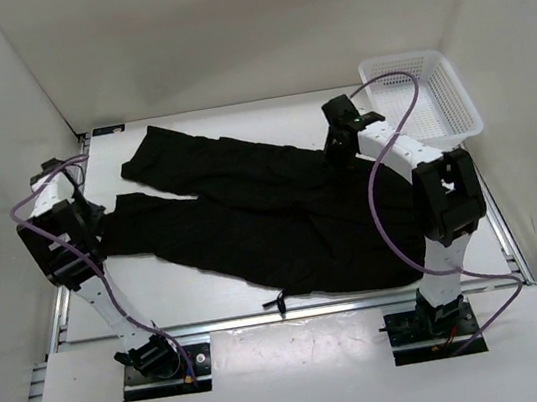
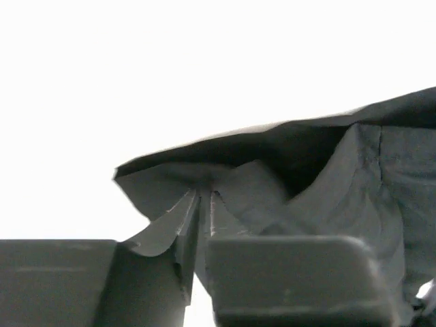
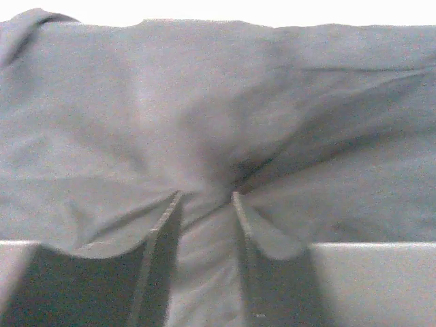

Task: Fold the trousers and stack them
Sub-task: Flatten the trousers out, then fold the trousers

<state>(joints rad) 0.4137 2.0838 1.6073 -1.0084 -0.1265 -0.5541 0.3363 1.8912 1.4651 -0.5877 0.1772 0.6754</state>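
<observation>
The trousers (image 1: pixel 272 221) lie spread on the white table (image 1: pixel 210 285). They are plain black soft cloth. Their two long legs reach toward my left side and the waist end sits toward my right, near the front edge. A small black cord (image 1: pixel 280 303) hangs from the waist over that edge. The cloth is matte and rumpled, with soft creases along both legs.

My left gripper (image 1: pixel 102 224) is at the end of the nearer leg. In my left wrist view the gap is very narrow, and a thin fold of the hem is pinched between the fingers (image 2: pixel 187 228). The cloth (image 2: pixel 354 191) rises from there in a raised flap with a sharp corner.

My right gripper (image 1: pixel 335 158) is down on the far side of the trousers, near the upper part of the farther leg. In my right wrist view the fingers (image 3: pixel 163 231) stand a little apart with the cloth lying loose beneath them. Wrinkles in the cloth (image 3: pixel 204 102) fan out from that spot.

A white plastic mesh basket (image 1: pixel 456 102) stands at the far right corner of the table, just beside my right arm. Purple cables (image 1: pixel 380 204) loop along both of my arms.
</observation>
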